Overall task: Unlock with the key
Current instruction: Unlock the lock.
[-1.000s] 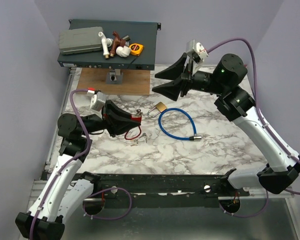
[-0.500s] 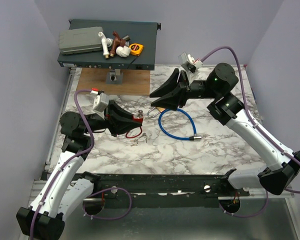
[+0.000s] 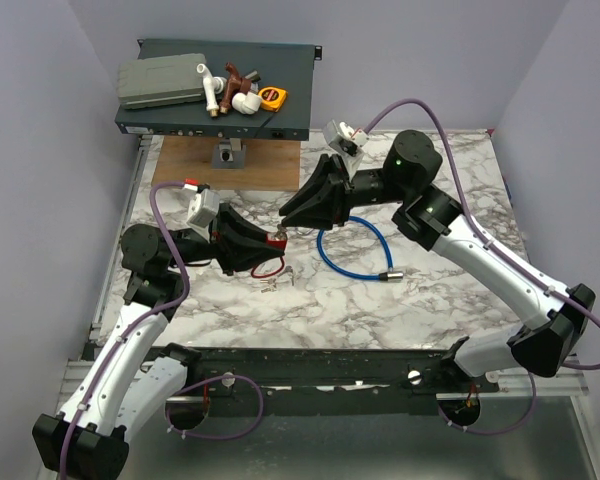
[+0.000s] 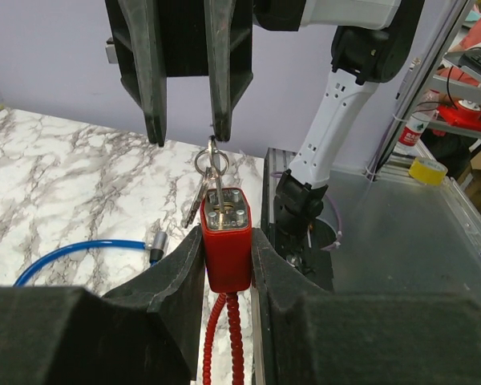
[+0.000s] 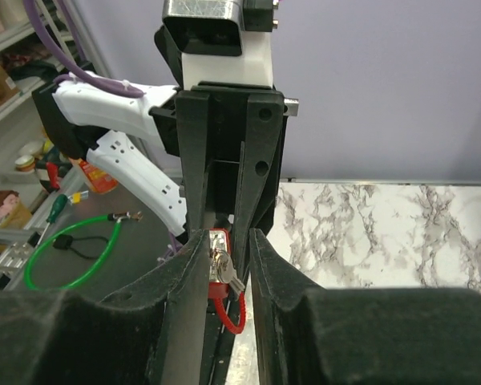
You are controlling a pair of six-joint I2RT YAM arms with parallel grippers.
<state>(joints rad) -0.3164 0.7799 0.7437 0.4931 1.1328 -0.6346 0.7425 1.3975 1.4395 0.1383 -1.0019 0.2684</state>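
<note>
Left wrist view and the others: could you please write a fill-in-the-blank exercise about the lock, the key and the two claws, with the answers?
1. The left claw is shut on the lock, whose colour is ____.
2. The right claw, jaws apart, flanks the key, which sticks in the ____.
3. The cable on the marble table is ____.
Answers: red; lock; blue.

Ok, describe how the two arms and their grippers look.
The left arm and right arm have white shells with black joints; a purple cable loops along each. The left gripper and right gripper have broad black tapering fingers. A green light glows on the right arm.
</note>
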